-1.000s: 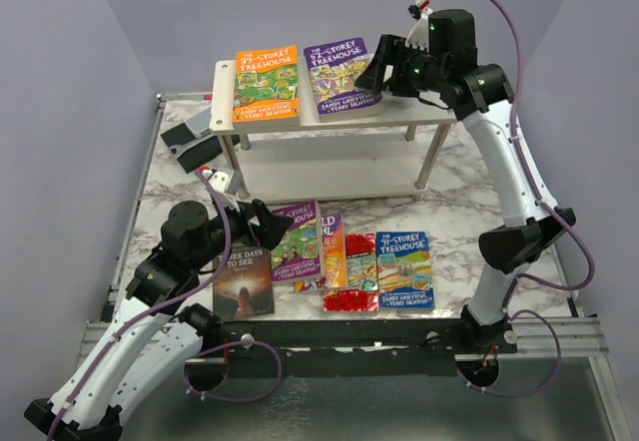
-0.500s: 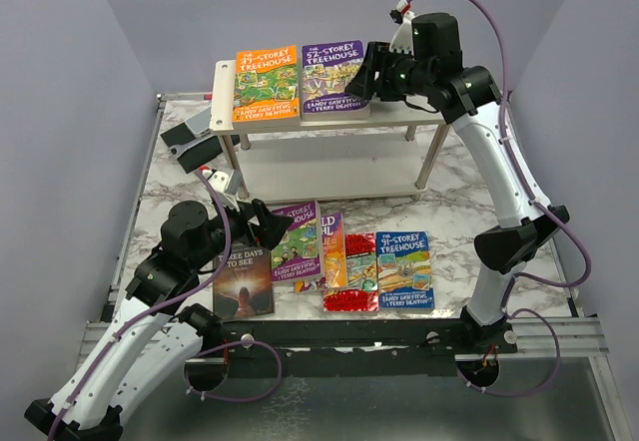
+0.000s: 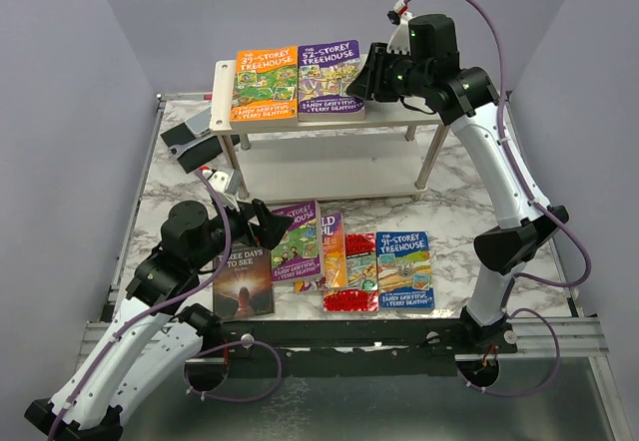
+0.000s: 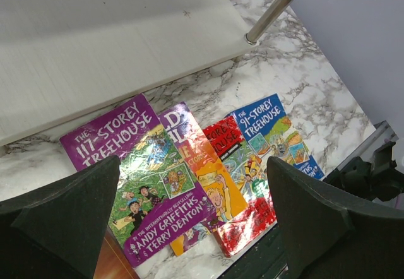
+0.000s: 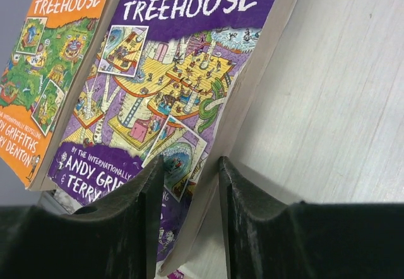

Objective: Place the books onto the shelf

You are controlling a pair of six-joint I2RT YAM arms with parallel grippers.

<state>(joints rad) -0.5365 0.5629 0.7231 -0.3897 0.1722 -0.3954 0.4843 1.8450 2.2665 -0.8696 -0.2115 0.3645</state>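
Observation:
On the shelf's (image 3: 399, 113) top board an orange book (image 3: 266, 84) and a purple book (image 3: 331, 82) lie flat, side by side. My right gripper (image 3: 367, 74) is at the purple book's (image 5: 183, 71) right edge. Its jaws are narrowly open: one finger is over the cover, the other beside the page edge on the board (image 5: 334, 102). On the table lie a purple book (image 4: 136, 172), a Roald Dahl (image 4: 202, 165), a red book (image 4: 243, 184), a blue book (image 4: 271, 130) and a dark book (image 3: 243, 283). My left gripper (image 3: 272, 223) hovers wide open above them, holding nothing.
A flat grey-black device (image 3: 190, 142) lies on the table left of the shelf, with a small white-and-metal piece (image 3: 222, 180) near it. The shelf's lower board (image 4: 113, 45) and a silver leg (image 4: 278, 7) stand just beyond the table books.
My right gripper moved left, its jaws narrowing. The purple book on the shelf slid left with it, up against the orange one. The left arm stayed still.

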